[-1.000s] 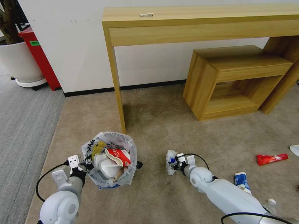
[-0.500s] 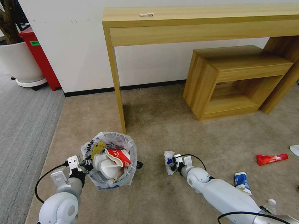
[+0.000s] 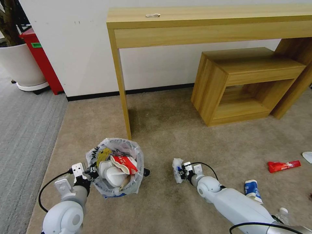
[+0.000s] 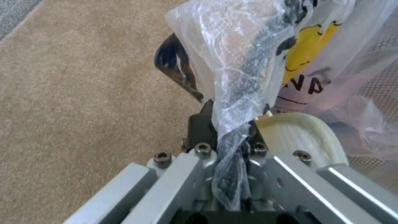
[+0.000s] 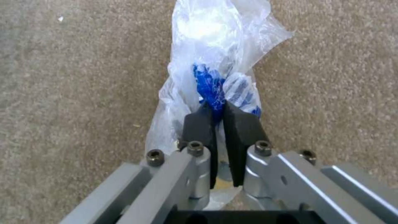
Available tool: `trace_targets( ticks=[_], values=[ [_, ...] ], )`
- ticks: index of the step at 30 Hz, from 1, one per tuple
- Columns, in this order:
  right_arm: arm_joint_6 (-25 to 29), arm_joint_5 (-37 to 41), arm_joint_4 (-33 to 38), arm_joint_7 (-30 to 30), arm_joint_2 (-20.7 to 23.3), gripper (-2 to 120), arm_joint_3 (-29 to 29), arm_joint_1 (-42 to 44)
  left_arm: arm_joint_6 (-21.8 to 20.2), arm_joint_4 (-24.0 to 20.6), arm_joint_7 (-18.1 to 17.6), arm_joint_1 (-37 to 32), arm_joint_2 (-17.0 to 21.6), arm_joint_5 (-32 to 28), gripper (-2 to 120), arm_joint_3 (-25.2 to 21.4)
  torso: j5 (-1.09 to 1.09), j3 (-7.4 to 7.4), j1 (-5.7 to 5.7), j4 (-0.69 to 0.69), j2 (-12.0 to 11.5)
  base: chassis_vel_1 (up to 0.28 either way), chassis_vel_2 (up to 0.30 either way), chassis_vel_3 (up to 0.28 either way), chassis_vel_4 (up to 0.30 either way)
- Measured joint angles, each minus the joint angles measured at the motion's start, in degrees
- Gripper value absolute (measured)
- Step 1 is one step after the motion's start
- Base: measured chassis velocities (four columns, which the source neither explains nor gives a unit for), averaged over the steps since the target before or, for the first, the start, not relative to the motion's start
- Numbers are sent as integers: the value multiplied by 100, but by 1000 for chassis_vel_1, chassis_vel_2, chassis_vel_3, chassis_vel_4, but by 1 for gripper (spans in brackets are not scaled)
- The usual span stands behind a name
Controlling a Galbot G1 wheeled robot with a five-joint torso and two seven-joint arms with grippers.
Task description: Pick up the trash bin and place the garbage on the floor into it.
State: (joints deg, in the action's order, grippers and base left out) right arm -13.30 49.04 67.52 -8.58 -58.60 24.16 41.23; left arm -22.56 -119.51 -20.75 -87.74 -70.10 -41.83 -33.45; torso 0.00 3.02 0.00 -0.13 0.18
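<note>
Left gripper (image 3: 88, 172): pressed together at the near-left rim of the trash bin, pinching liner film between its pads.
Trash bin (image 3: 114, 167): directly ahead of the left gripper, carried at its fingertips; well to the left of the right gripper. Holds a white slipper (image 3: 112, 174) and a red-white carton (image 3: 125, 162).
Bin handling: judged light; liner crinkly, soft and slippery, so a hold on film alone would likely slide. Best hold judged at the stiff rim, liner trapped under the pads.
Floor (image 3: 169, 130): beige carpet beneath both grippers.
Right gripper (image 3: 182, 171): pressed together on a clear plastic wrapper with blue print, low over the carpet.
Plastic wrapper (image 3: 177, 169): bunched beyond the right fingertips. Judged near weightless, limp, easily deformed; held at a gathered fold.
Loose litter, right of the right arm: blue-white paper cup (image 3: 252, 190), red wrapper (image 3: 283, 166).
Left wrist view: shows film drawn down between the pads (image 4: 201, 127), yellow mark and black lettering on the liner (image 4: 309, 46); head view shows none of this grip detail.
Right wrist view: shows dark pads (image 5: 242, 130) nipping the blue-printed fold (image 5: 211, 85).
Head view: gives spacing of bin, both grippers and remaining litter.
</note>
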Motion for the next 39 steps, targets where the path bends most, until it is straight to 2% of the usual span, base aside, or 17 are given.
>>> trace_targets(
  ticks=[7,17,24,27,28,34,39],
  values=[
    [188,-80,-146,177,-10,0,37,-62,24,80,14,26,-1,10,0,14,0,0,0,0,0,0,0,0,0],
    [428,-82,182,372,242,0,-74,56,34,248,36,86,23,32,0,19,0,0,0,0,0,0,0,0,0],
    [914,-86,738,626,566,0,-411,365,72,431,80,119,26,113,0,45,0,0,0,-1,0,0,0,0,0],
    [1310,-164,936,718,677,0,-582,511,75,463,89,146,22,132,0,60,1,0,0,-1,0,0,0,0,0],
    [1310,-164,936,718,677,0,-582,511,75,463,89,146,22,132,0,60,1,0,0,-1,0,0,0,0,0],
    [2079,-454,1145,967,733,0,-964,685,76,488,91,164,21,139,0,70,1,0,0,0,0,0,0,0,0],
    [2370,-513,1393,1221,805,0,-1237,806,76,507,96,163,29,149,0,73,1,0,0,0,0,0,0,0,0]
  ],
)
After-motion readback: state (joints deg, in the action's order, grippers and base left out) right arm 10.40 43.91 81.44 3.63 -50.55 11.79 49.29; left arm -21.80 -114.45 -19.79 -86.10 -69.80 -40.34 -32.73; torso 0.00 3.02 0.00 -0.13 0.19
